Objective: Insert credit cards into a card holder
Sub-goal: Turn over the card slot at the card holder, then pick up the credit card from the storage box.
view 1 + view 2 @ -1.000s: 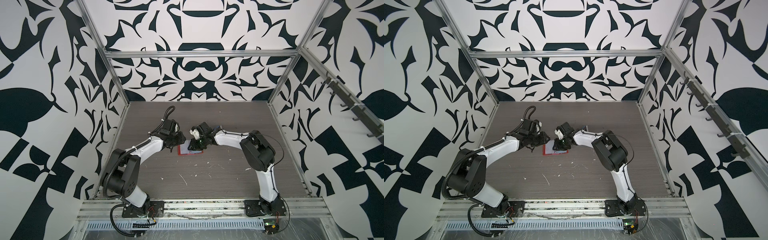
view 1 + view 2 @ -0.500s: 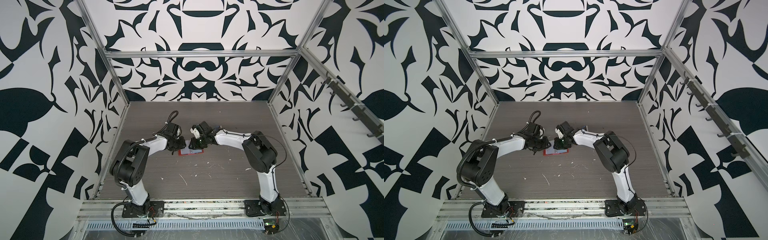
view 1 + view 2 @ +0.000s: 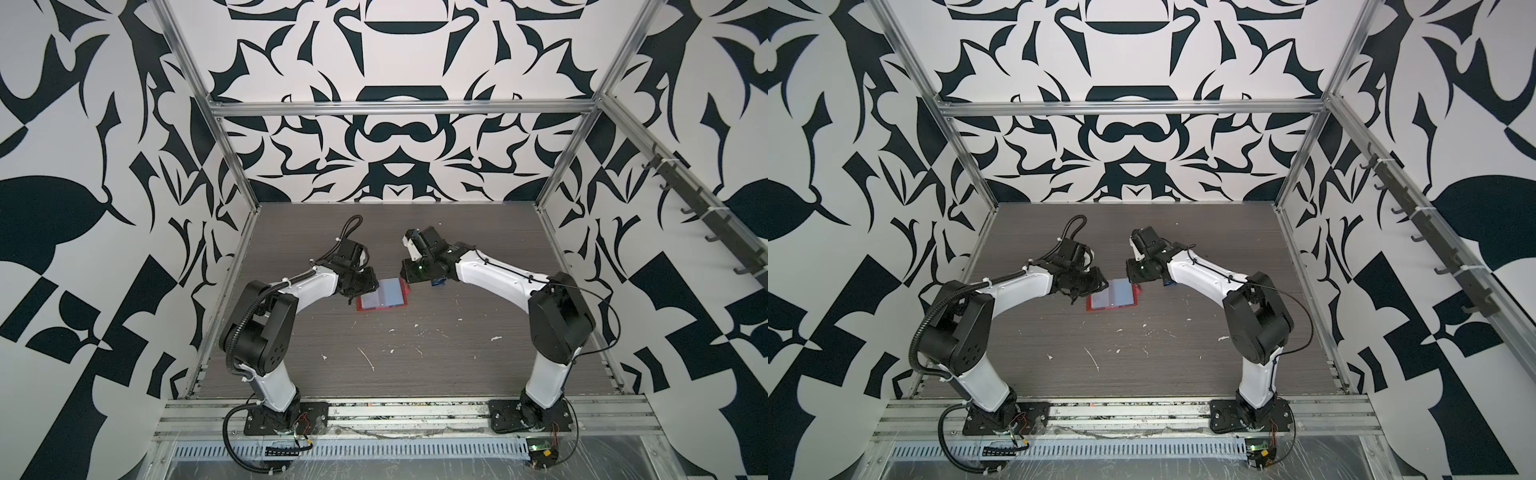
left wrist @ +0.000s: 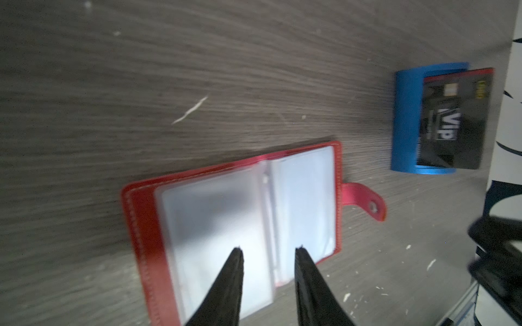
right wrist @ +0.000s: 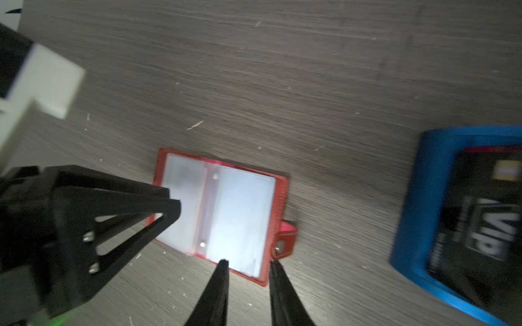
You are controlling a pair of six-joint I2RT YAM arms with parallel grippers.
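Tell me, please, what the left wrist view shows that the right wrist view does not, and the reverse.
Only the left wrist view: the blue stand whole, and the left gripper, open, over the clear sleeves.
Only the right wrist view: the right gripper, open, over the page beside the snap tab, and the left gripper seen from the side over the other page.
Both views: the open card holder, its snap tab, and the black VIP card in the stand.

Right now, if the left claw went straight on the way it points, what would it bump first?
Probably the open red leather-like card holder, on its clear plastic sleeves; the left claw points at it, though the gap is unclear.
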